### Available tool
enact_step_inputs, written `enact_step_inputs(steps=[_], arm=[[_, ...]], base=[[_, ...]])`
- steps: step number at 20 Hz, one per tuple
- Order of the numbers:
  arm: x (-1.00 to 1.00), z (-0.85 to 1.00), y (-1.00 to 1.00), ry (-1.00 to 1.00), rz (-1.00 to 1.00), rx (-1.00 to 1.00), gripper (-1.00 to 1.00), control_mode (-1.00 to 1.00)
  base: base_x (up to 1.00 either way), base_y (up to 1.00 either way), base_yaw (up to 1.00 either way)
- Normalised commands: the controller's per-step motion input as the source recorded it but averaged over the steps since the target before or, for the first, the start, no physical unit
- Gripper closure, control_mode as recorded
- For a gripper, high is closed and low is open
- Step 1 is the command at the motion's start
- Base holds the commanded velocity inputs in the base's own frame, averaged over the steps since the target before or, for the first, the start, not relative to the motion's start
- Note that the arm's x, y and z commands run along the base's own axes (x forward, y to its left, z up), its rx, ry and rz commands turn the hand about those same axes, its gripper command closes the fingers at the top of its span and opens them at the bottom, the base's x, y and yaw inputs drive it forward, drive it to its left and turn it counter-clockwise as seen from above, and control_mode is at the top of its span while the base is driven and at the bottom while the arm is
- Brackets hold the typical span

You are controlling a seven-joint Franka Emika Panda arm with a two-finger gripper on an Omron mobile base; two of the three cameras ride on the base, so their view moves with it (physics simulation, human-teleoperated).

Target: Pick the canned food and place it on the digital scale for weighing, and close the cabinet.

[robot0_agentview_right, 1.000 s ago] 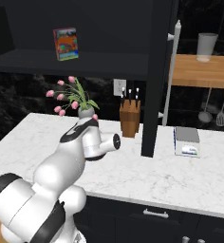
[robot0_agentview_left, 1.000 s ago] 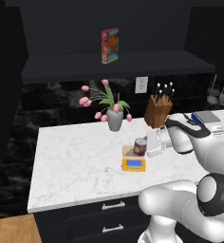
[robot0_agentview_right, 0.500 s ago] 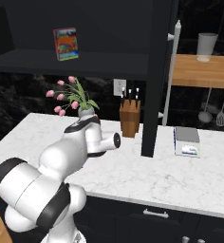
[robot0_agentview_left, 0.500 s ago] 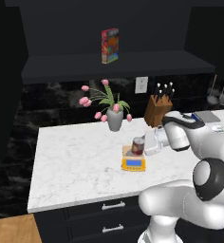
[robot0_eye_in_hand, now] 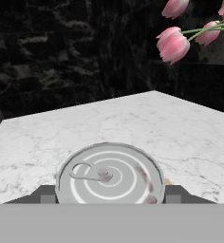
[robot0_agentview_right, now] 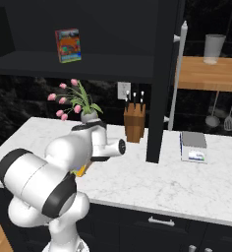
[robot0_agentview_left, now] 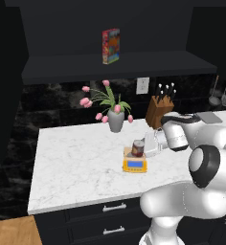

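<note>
Right now the canned food (robot0_agentview_left: 138, 148) sits upright on the digital scale (robot0_agentview_left: 135, 163), with the gripper (robot0_agentview_left: 148, 144) closed around its sides, beside the tulip vase (robot0_agentview_left: 116, 120).

the canned food (robot0_agentview_left: 138, 148) sits on the digital scale (robot0_agentview_left: 135, 164) — flower vase (robot0_agentview_left: 115, 121) behind, knife block (robot0_agentview_left: 158, 111) right.

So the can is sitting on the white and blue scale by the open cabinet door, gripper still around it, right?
Not quite. The canned food sits on the small yellow-orange digital scale, near the tulip vase, as the left base view shows. The white and blue scale lies bare beyond the open cabinet door. The gripper's fingers do flank the can; whether they grip it is unclear.
</note>
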Motion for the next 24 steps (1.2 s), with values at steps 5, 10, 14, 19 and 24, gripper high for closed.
enact_step_inputs(steps=[5,10,14,19,24], arm=[[0.12,-0.08,0.0,0.0,0.0,0.0,1.0,-1.0],[0.08,-0.04,0.0,0.0,0.0,0.0,1.0,-1.0],[-0.01,-0.04,0.02,0.0,0.02,0.0,-1.0,-1.0],[-0.11,0.0,0.05,0.0,0.01,0.0,-1.0,-1.0],[-0.06,0.0,0.03,0.0,0.0,0.0,-1.0,-1.0]], base=[[0.0,0.0,0.0],[0.0,0.0,0.0],[0.0,0.0,0.0],[0.0,0.0,0.0],[0.0,0.0,0.0]])
